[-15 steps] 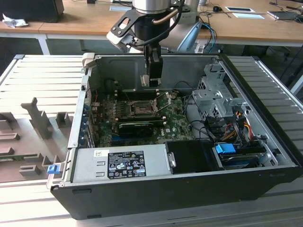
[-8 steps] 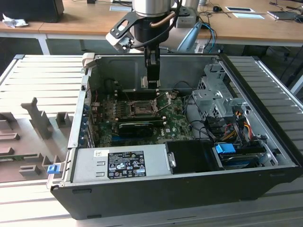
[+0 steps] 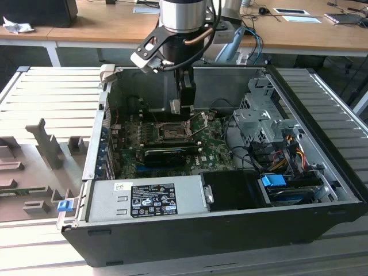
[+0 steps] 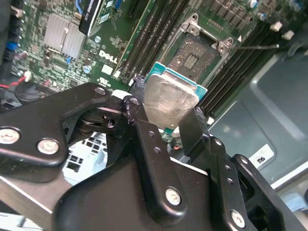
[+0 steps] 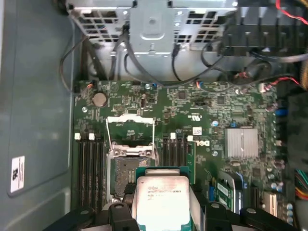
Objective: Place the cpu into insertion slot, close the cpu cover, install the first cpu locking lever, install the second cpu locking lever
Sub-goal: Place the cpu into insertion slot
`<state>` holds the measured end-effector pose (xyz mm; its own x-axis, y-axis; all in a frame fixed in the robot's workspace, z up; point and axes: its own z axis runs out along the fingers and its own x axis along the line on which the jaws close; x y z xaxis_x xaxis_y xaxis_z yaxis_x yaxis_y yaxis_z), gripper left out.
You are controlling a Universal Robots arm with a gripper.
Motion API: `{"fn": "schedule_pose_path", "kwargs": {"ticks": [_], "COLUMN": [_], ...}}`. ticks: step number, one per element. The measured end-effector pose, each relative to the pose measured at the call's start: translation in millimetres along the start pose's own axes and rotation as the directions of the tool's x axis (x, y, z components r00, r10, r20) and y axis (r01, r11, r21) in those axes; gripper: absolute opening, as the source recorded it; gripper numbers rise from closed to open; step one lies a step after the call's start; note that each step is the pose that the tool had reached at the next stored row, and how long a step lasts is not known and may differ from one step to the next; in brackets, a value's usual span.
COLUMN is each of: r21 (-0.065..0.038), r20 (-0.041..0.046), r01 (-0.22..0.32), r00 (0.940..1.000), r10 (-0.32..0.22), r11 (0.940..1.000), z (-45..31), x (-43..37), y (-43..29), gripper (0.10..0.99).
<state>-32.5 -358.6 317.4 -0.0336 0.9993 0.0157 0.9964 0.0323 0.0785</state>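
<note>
Grey ribbed metal surface (image 3: 52, 86) carries one open black computer case (image 3: 230, 230). On the exterior view's left, a tray of grey moulded fixture blocks (image 3: 46, 146) sits on the same surface. Behind run pale wooden desks (image 3: 98, 26) with papers and a dark box. One arm (image 3: 183, 14) reaches down into the case. Its gripper (image 3: 183, 106) hangs over the rear of the green motherboard (image 5: 192, 103). The two black fingers (image 4: 139, 103) are closed on opposite edges of the cpu (image 4: 171, 98), one chip with its silver top facing the wrist cameras, held off the board. The insertion slot (image 5: 126, 177) lies just beyond it with the dark pin grid exposed. The cpu cover (image 5: 130, 126) is swung open, away from the socket. Two thin wire levers (image 5: 154, 137) flank the cover. Two banks of long dark memory slots (image 5: 90, 163) lie one on either side of the socket. Also counted: one ribbed silver heat sink (image 5: 242, 143), one coin cell (image 5: 99, 99) and one black graphics card (image 3: 167, 154). One grey power supply (image 3: 190, 195) carries a black printed label (image 3: 152, 199) and a small white one. Lines of print cross the chip's top, white lettering marks the board, and a white sticker (image 5: 17, 173) sits on the case wall.
</note>
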Motion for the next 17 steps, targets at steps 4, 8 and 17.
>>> {"fn": "schedule_pose_path", "kwargs": {"ticks": [4,8,17], "r21": [0.000,0.001,0.004], "r20": [-0.0010,-0.0012,-0.0012], "r01": [0.014,0.013,0.013], "r00": [0.9999,0.9999,0.9999], "r10": [-0.014,-0.013,-0.013], "r11": [0.9999,0.9999,0.9999], "z": [2.7,4.2,9.3], "x": [-0.1,-0.1,-0.2], "y": [-0.2,-0.3,-0.7], "gripper": [0.525,0.525,0.525]}}
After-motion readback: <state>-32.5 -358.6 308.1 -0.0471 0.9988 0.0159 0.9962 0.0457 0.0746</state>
